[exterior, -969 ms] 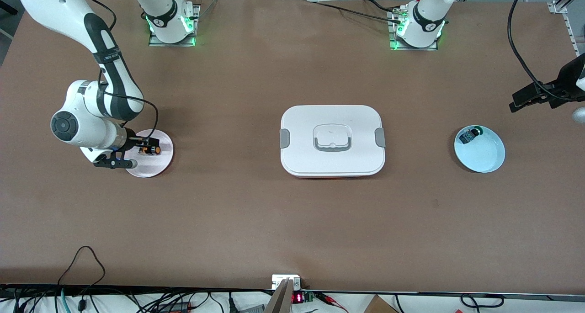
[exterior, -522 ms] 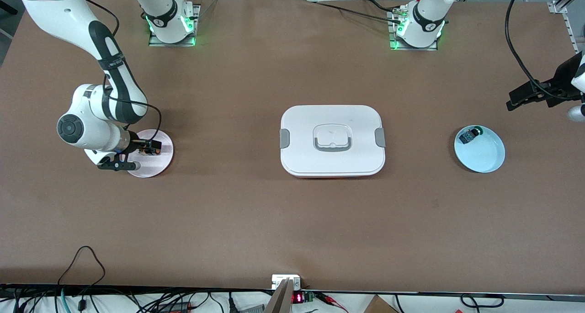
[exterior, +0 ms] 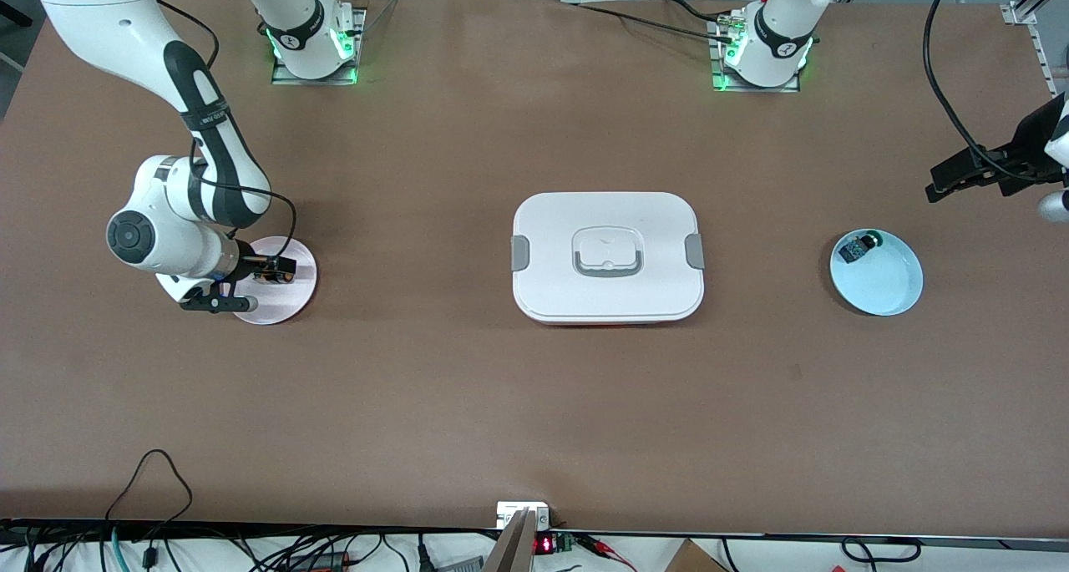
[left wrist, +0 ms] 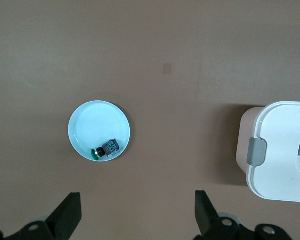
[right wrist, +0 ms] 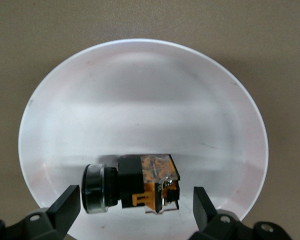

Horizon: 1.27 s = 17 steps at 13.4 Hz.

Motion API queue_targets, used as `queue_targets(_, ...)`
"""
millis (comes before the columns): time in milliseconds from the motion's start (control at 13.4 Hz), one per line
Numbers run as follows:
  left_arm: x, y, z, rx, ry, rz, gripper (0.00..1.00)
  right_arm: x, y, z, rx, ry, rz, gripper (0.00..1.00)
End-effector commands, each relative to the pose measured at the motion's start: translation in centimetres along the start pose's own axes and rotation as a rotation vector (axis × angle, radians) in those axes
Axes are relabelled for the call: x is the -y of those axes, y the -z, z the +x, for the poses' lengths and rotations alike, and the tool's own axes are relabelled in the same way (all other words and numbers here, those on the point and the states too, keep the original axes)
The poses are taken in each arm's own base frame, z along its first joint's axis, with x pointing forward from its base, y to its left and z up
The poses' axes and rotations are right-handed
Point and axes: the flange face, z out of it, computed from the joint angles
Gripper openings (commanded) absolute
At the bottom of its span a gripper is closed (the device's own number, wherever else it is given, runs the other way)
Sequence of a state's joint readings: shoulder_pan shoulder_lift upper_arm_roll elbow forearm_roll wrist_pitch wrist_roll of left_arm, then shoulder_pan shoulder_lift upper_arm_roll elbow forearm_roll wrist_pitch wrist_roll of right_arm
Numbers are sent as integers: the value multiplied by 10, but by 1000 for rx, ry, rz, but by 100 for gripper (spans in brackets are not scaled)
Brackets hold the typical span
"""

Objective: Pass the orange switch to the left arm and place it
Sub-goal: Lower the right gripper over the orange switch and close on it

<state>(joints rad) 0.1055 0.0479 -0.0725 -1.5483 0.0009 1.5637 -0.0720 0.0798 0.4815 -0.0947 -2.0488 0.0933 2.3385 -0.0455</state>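
Note:
The orange switch (exterior: pixel 282 277) lies on its side on a pink plate (exterior: pixel 296 301) at the right arm's end of the table. In the right wrist view the switch (right wrist: pixel 140 182) shows a black body, orange markings and a silver-rimmed cap. My right gripper (exterior: pixel 271 271) is low over that plate, open, with one finger on each side of the switch (right wrist: pixel 135 207) and not touching it. My left gripper (exterior: pixel 944 189) is open and empty (left wrist: pixel 137 212), up in the air at the left arm's end. The white box (exterior: pixel 607 255) sits mid-table between the plates.
A light blue plate (exterior: pixel 885 288) at the left arm's end holds a small dark component with a green tip (exterior: pixel 853 248); both show in the left wrist view (left wrist: pixel 95 125), (left wrist: pixel 107 148), with a corner of the box (left wrist: pixel 285 150). Cables lie along the table's near edge.
My right gripper has closed in over the orange switch, which now sits between its open fingers. My left gripper has shifted slightly at the table's end.

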Motion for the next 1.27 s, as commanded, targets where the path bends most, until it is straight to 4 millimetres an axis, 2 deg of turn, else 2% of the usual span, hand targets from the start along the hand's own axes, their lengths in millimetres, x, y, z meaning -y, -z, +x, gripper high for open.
queue_targets(0, 0, 6, 3, 4, 2, 21, 100, -2, -3, 6, -6, 9, 13, 100)
queue_targets(373, 1, 5, 4, 6, 3, 23, 100, -9, -2, 8, -8, 4, 16, 99)
queue_targets(447, 2, 5, 4, 4, 3, 22, 100, -9, -2, 8, -8, 4, 16, 97)
queue_targets(522, 1, 4, 4, 7, 5, 21, 100, -9, -1, 8, -8, 6, 17, 89)
queue_targets(596, 1, 5, 4, 6, 3, 23, 100, -8, -1, 8, -6, 7, 17, 72)
queue_targets(671, 0, 5, 4, 4, 2, 24, 100, -8, -2, 7, -3, 6, 18, 61)
queue_targets(820, -1, 6, 4, 2, 0, 26, 100, -7, -2, 6, 1, 23, 20, 43)
queue_targets(969, -1, 6, 4, 2, 0, 26, 100, -4, 1, 7, -5, 57, 36, 33)
queue_targets(1193, 0, 7, 4, 1, 2, 24, 100, 2, 12, 5, -8, 89, 46, 28)
